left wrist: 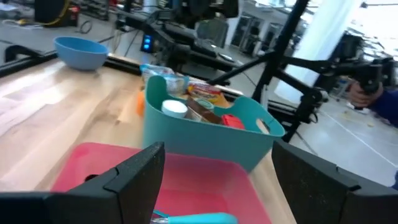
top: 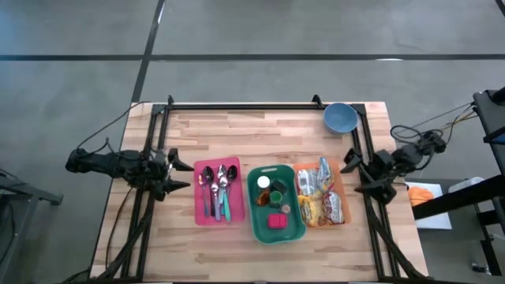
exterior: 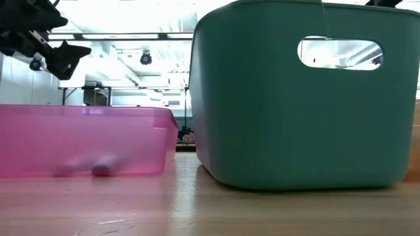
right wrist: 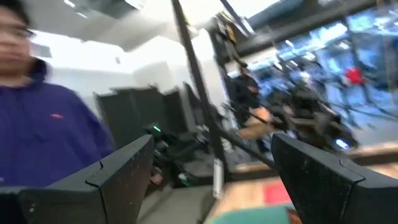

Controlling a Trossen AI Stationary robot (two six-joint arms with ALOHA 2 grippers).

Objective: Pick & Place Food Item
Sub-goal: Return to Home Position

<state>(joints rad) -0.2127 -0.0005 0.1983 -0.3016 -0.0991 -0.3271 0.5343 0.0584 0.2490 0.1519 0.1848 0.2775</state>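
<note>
Several spoons (top: pixel 221 185) lie in the flat pink plastic bin (top: pixel 199 213), left of the teal tub (top: pixel 252 214). Left gripper (top: pixel 180 170) and right gripper (top: pixel 352 172) hang empty, fingers wide, beside the bins.

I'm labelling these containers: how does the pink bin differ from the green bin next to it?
The translucent pink plastic bin is shallow; the opaque teal-green plastic bin stands much taller. The pink bin holds spoons; the green bin holds small food items. Both are rectangular and sit side by side on the wooden table.
</note>
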